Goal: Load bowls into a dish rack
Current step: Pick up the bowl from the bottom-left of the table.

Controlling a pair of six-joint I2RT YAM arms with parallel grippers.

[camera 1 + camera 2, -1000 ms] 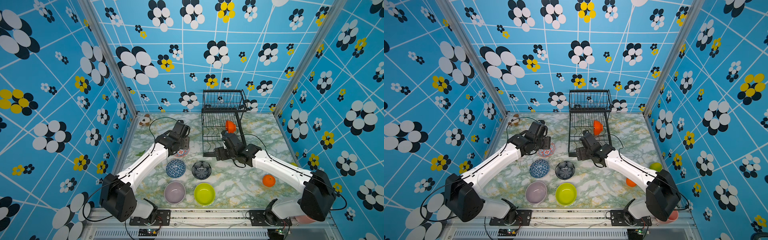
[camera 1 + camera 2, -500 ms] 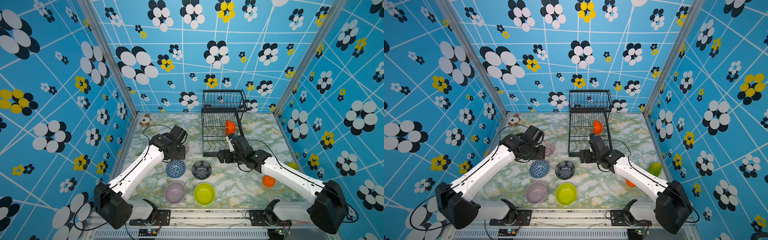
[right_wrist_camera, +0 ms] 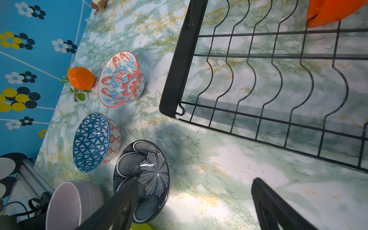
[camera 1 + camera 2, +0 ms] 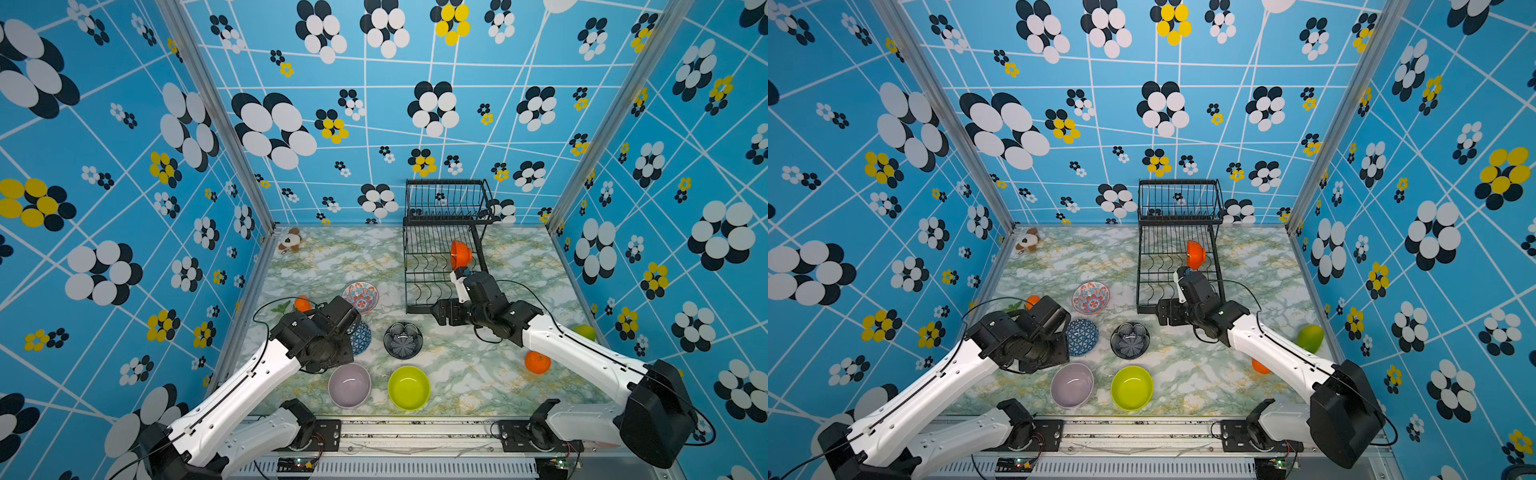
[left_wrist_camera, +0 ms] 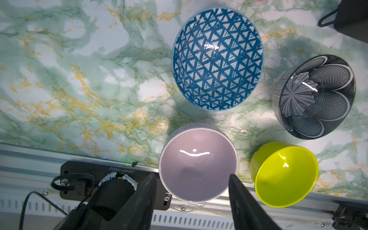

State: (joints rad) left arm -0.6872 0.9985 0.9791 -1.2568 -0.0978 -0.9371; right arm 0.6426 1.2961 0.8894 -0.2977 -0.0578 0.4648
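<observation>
left gripper [image 5: 192, 176] is hovering above lilac bowl [image 5: 198, 157] at the near edge, fingers apart, empty | lime-green bowl [image 4: 408, 387] is sitting beside it | right gripper [image 3: 196, 180] is hanging wide open, empty, near front corner of dish rack [image 3: 184, 59] | orange bowl [image 4: 460, 254] is standing on edge in its lower tier

— Where does the left gripper [image 5: 192, 175] stand?
— Its jaws are apart, framing the lilac bowl [image 5: 198, 151].
— And nearby?
— The lime-green bowl [image 5: 284, 175] is just beside it; the blue geometric bowl [image 5: 218, 59] and black flower bowl [image 5: 314, 97] sit farther off.
</observation>
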